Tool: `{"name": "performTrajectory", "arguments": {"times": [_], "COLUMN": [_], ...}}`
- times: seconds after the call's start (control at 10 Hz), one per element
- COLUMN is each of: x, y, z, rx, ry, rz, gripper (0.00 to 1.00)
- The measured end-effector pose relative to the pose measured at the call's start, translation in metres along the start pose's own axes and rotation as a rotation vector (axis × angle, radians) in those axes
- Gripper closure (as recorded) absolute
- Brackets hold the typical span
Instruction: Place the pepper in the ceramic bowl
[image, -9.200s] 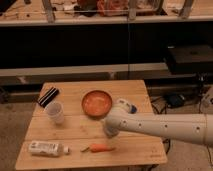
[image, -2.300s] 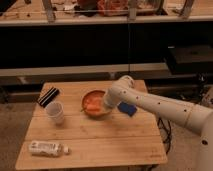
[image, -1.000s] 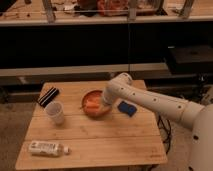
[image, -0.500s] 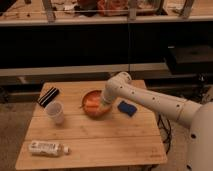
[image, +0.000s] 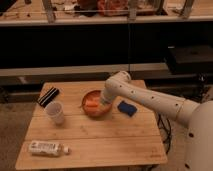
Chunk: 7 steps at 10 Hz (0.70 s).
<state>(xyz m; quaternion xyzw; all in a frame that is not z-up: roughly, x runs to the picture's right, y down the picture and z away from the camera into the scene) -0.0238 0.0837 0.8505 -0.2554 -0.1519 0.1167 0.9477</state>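
Observation:
The orange-brown ceramic bowl (image: 93, 113) stands in the middle of the wooden table (image: 100, 140). An orange shape over it looks like the pepper (image: 90, 103), held by my gripper over the bowl's left half. My gripper (image: 102, 103) is at the bowl's right side, low over its inside, closed on the pepper. The white arm reaches in from the right and hides the bowl's right rim.
A translucent white cup (image: 55, 112) stands left of the bowl. A black striped object (image: 48, 96) lies at the back left. A white labelled bottle (image: 46, 148) lies at the front left. A blue sponge (image: 127, 108) lies right of the bowl.
The pepper has gone from the table's front to over the bowl, in my gripper. Over the last second my arm has hardly moved over the bowl; little else has moved.

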Motion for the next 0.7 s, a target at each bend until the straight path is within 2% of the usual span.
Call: {"name": "performTrajectory", "arguments": {"times": [0.7], "x": [-0.0032], "y": [-0.0041], "z": [0.0011], "rx": [-0.005], "ry": [0.004], "rz": [0.001], "gripper": [0.94]}}
